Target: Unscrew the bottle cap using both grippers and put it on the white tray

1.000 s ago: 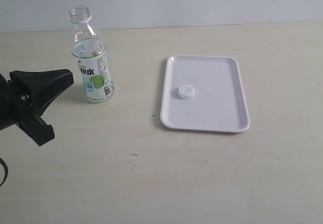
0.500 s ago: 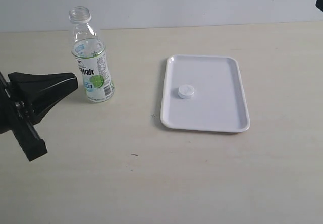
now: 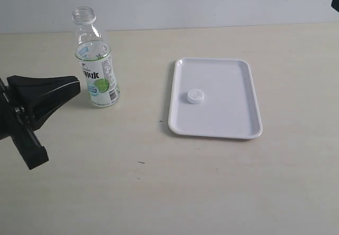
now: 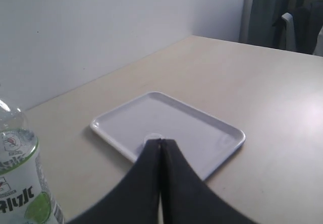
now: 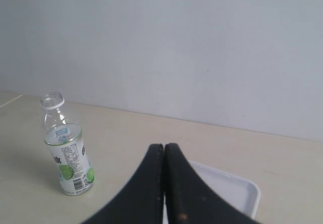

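Where the left claw [image 3: 78,83] points, the bottle [image 3: 98,79] stands near.

Bright even diffuse light, faint soft shadow beside the bottle [image 3: 99,80], mild grain

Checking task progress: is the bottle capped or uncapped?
Uncapped. The bottle stands upright with its neck bare and open, and the bottle cap lies apart from it on the white tray.

The left hand [image 3: 76,84] hangs near the bottle [image 3: 96,71], fingers pressed together, holding nothing. The right hand [image 5: 164,146], well apart from the bottle, is likewise closed and empty.
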`<state>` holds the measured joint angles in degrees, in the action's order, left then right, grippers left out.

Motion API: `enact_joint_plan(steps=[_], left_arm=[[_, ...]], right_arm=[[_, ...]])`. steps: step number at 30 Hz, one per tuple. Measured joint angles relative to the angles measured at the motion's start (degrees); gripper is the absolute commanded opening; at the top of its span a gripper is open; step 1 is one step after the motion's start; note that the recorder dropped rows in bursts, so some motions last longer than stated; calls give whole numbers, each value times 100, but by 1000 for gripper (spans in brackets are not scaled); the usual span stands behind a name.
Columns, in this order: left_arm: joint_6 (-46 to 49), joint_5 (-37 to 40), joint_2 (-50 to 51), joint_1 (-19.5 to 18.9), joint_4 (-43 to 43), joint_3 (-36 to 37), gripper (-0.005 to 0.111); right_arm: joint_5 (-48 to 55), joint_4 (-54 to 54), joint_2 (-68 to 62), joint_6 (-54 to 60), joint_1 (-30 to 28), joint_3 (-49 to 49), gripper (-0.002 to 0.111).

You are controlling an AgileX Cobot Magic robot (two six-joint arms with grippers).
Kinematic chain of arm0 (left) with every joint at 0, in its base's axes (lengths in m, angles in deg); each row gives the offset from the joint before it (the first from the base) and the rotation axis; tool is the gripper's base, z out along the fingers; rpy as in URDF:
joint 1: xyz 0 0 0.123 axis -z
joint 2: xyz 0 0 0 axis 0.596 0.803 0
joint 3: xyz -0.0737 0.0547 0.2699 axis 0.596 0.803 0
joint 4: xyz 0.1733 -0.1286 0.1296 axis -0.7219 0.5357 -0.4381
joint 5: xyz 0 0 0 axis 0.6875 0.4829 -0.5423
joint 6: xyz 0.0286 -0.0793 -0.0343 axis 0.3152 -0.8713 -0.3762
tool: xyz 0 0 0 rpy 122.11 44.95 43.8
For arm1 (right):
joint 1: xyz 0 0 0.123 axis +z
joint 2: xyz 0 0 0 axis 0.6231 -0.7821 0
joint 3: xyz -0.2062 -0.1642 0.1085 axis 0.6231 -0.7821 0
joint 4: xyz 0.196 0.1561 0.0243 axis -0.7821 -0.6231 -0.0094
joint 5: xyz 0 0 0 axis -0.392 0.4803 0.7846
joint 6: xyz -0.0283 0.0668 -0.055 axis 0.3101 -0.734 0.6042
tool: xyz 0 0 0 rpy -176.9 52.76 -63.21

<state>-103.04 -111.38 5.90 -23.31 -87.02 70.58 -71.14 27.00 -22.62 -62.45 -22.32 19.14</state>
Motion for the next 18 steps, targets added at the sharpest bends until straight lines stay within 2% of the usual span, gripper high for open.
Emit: enact_joint_plan(steps=[5, 8, 15, 18], left_arm=[[-29, 404, -504, 0, -71, 0, 0], [-322, 1000, -1051, 0, -93, 0, 0], [-2251, 4159, -2962, 0, -137, 10, 0], [-2678, 5261, -3839, 0, -137, 10, 0]], right_arm=[[0, 0, 0, 0, 0, 0, 0], [0, 0, 0, 0, 0, 0, 0], [0, -11, 0, 0, 0, 0, 0], [0, -11, 0, 0, 0, 0, 0]])
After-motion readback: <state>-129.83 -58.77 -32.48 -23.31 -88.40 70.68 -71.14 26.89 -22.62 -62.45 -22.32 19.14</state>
